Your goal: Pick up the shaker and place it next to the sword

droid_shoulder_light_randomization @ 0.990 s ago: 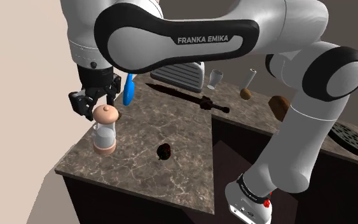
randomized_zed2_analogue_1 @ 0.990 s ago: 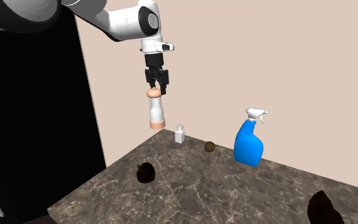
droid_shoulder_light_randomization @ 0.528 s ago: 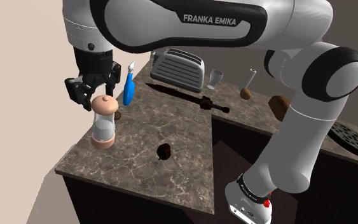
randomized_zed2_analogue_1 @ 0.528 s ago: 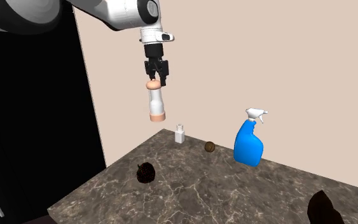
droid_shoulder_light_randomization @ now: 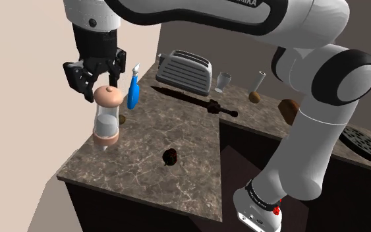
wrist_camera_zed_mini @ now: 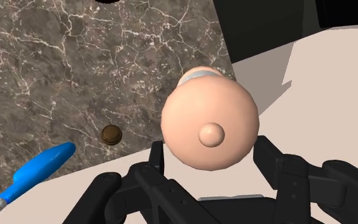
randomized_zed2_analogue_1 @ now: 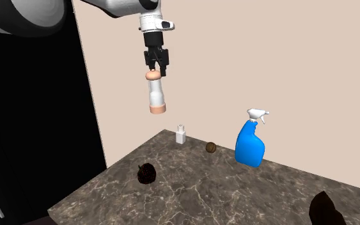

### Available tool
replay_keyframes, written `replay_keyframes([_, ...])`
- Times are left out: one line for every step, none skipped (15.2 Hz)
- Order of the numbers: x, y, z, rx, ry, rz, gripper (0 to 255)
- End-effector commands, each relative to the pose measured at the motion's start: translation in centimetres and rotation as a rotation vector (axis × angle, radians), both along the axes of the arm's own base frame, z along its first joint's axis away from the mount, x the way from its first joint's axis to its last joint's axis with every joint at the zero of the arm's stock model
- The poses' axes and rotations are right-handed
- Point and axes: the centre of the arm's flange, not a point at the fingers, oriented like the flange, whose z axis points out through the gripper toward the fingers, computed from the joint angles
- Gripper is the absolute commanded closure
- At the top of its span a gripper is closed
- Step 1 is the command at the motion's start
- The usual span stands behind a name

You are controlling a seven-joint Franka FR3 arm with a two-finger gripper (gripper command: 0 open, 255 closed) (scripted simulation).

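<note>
The shaker (droid_shoulder_light_randomization: pixel 106 118) has a peach rounded cap, a clear body and a peach base. It hangs upright well above the marble counter (droid_shoulder_light_randomization: pixel 144 135), near the counter's left edge in the shoulder view. My gripper (droid_shoulder_light_randomization: pixel 102 80) is shut on its cap from above. From the second exterior view the shaker (randomized_zed2_analogue_1: pixel 156 96) dangles under the gripper (randomized_zed2_analogue_1: pixel 156 66), high over the counter. Through the wrist camera the cap (wrist_camera_zed_mini: pixel 209 126) sits clasped between the fingers (wrist_camera_zed_mini: pixel 156 156). The dark sword (droid_shoulder_light_randomization: pixel 192 99) lies flat on the counter in front of the toaster.
A blue spray bottle (droid_shoulder_light_randomization: pixel 133 92), a small brown ball (droid_shoulder_light_randomization: pixel 122 120) and a dark lump (droid_shoulder_light_randomization: pixel 170 156) stand on the counter. A toaster (droid_shoulder_light_randomization: pixel 185 71) and a glass (droid_shoulder_light_randomization: pixel 223 81) are at the back. A dark recess (droid_shoulder_light_randomization: pixel 276 148) lies right of the sword.
The gripper has risen with the shaker, which now hangs higher above the counter. Nothing on the counter has moved.
</note>
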Motion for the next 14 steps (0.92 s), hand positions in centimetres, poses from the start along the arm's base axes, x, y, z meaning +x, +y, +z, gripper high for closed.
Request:
replay_keyframes([0.1,-0.1,1.1,0.000,0.000,0.000,255])
replay_keyframes([0.1,-0.1,1.6,0.000,0.000,0.000,255])
replay_keyframes([0.1,-0.1,2.1,0.000,0.000,0.000,255])
replay_keyframes([0.1,-0.1,2.7,0.000,0.000,0.000,255])
replay_keyframes([0.1,-0.1,3.2,0.000,0.000,0.000,255])
replay_keyframes([0.1,-0.1,3.7,0.000,0.000,0.000,255])
replay_keyframes([0.1,-0.1,4.2,0.000,0.000,0.000,255])
replay_keyframes([0.1,-0.1,4.8,0.000,0.000,0.000,255])
replay_keyframes([0.1,-0.1,5.3,0.000,0.000,0.000,255])
replay_keyframes([0.1,-0.1,5.8,0.000,0.000,0.000,255])
replay_keyframes([0.1,-0.1,6.4,0.000,0.000,0.000,255])
replay_keyframes([0.1,-0.1,6.9,0.000,0.000,0.000,255])
replay_keyframes([0.1,-0.1,7.4,0.000,0.000,0.000,255])
replay_keyframes([0.1,-0.1,7.9,0.000,0.000,0.000,255])
